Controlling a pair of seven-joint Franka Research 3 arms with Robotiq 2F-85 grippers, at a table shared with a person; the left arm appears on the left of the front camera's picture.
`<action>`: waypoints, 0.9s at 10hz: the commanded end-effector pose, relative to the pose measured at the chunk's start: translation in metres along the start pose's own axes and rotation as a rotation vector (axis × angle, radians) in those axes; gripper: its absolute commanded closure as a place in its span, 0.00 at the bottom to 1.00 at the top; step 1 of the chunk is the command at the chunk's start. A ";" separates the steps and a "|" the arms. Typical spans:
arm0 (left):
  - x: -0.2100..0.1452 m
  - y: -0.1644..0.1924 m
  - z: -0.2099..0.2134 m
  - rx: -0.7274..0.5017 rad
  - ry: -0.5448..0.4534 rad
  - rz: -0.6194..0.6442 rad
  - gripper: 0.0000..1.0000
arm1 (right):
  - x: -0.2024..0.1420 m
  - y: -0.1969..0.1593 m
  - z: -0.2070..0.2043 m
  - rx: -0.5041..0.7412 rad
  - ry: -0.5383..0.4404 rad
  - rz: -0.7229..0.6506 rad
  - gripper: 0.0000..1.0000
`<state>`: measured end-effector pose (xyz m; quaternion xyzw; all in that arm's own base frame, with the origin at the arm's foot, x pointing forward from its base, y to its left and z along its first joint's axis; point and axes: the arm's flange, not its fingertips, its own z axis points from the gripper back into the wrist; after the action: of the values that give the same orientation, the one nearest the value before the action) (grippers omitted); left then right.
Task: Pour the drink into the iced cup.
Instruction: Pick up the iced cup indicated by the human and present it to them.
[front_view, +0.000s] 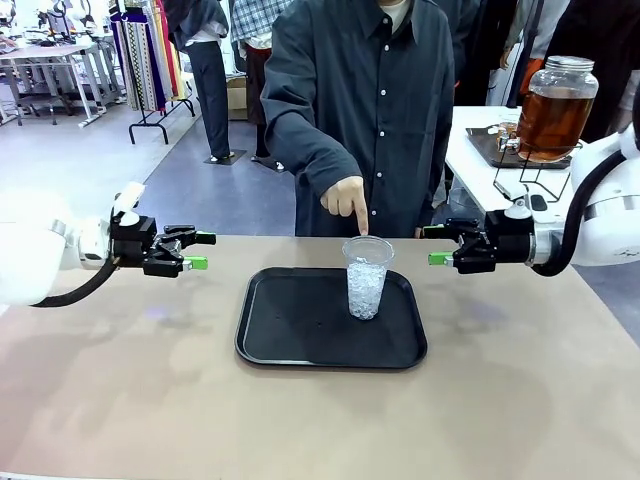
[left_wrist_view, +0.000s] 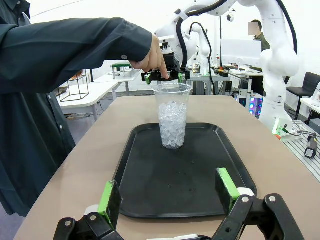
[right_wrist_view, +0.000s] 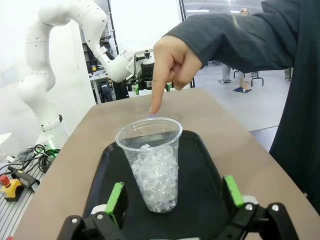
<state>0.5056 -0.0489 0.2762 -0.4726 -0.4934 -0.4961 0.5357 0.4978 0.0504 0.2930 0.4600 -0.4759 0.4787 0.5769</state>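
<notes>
Broad tan table under me, flat and matte. The biggest piece in play is the dispenser jar, up on a wire stand on the white side table beyond my right arm, well apart from the tray. It's rounded clear glass with a metal lid, holding the amber drink. I judge it heavy, slick and breakable, best steadied low on the belly. Next comes the black tray, smooth and rigid with a raised rim. On it the iced cup stands upright: thin clear plastic, tapered, light, easily crushed, so I'd grip it mid-wall and gently. Crushed ice glitters inside. A person's hand points a finger at its rim. My left gripper and right gripper flank the tray, jaws spread wide, holding nothing.
</notes>
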 end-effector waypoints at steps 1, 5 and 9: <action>0.001 -0.001 0.000 0.002 0.000 -0.002 0.00 | -0.012 0.006 -0.013 -0.031 0.002 0.039 0.00; 0.001 -0.001 0.000 0.002 0.000 -0.002 0.00 | -0.035 0.015 -0.041 -0.065 -0.021 0.085 0.00; 0.001 -0.001 0.000 0.002 0.000 -0.002 0.00 | -0.046 0.012 -0.062 -0.039 -0.041 0.058 0.00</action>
<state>0.5056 -0.0489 0.2761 -0.4727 -0.4934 -0.4961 0.5357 0.4847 0.0990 0.2420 0.4516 -0.4995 0.4735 0.5677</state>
